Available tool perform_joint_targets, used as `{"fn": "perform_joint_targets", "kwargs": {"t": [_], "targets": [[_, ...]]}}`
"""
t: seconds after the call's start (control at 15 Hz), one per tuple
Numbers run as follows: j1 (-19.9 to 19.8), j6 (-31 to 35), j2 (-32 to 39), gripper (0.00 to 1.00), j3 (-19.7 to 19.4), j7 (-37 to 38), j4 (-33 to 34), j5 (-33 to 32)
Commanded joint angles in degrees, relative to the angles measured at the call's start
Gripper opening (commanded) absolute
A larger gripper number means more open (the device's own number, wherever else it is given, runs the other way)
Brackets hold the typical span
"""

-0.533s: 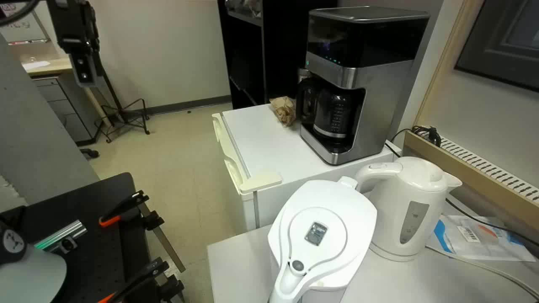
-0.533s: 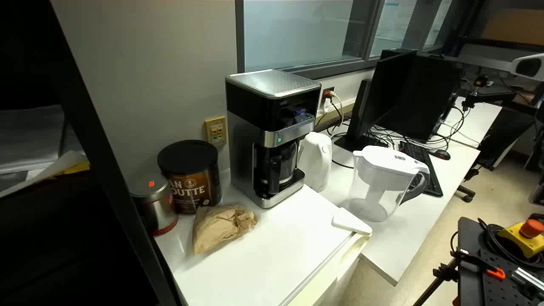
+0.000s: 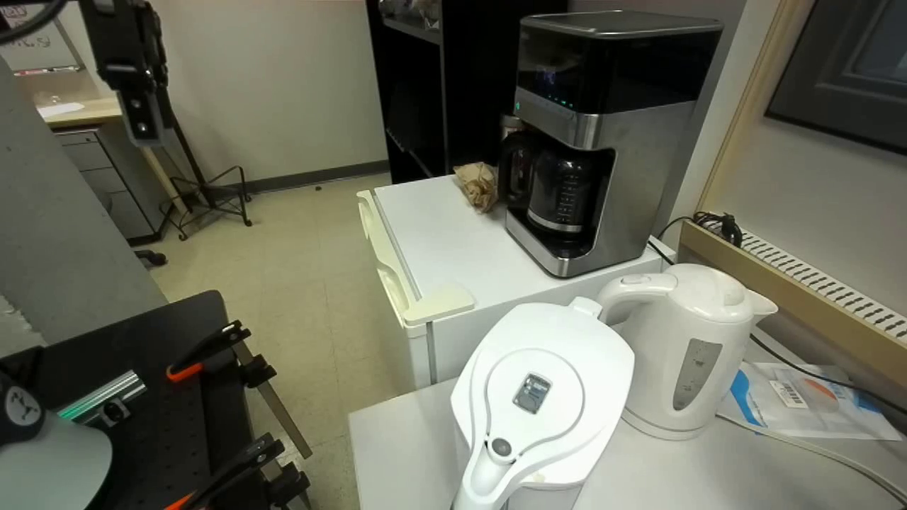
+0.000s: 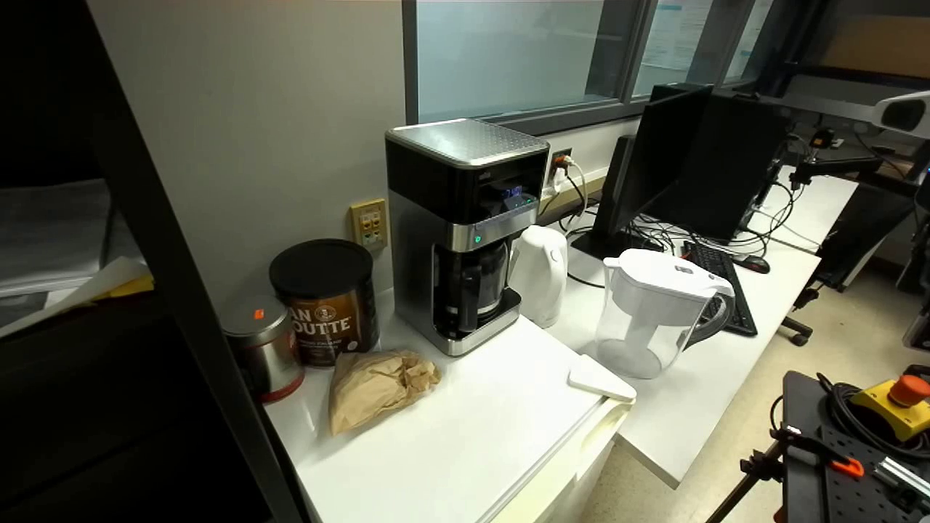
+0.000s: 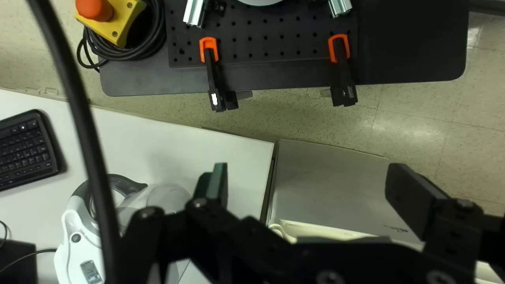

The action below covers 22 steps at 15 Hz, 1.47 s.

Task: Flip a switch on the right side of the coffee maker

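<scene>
Black two-fingered gripper (image 5: 307,181): fingers apart; upper left of an exterior view.
Tall boxy black-and-silver coffee maker (image 3: 627,134): upper right there, well away from it.

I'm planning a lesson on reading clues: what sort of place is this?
Likely an office or robotics lab with a coffee corner: a drip coffee maker stands near computer monitors, and an emergency-stop button tops a yellow box.

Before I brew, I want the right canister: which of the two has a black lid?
The bigger canister, brown-labelled and nearer the coffee maker; the smaller canister has a silvery top, not a black one.
</scene>
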Motion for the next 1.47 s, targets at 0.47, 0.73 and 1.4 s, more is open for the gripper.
{"fn": "perform_joint_targets", "kwargs": {"t": [0.47,0.73,1.4], "targets": [[-0.51,15.57,11.99,0.75,-4.41,-13.71,6.32,-17.08],[-0.73,27.85,19.44,0.53,-5.88,-19.27,8.5,-23.1],[-3.3,52.05,38.6,0.0,-4.04,-16.9,16.96,-42.17]]}}
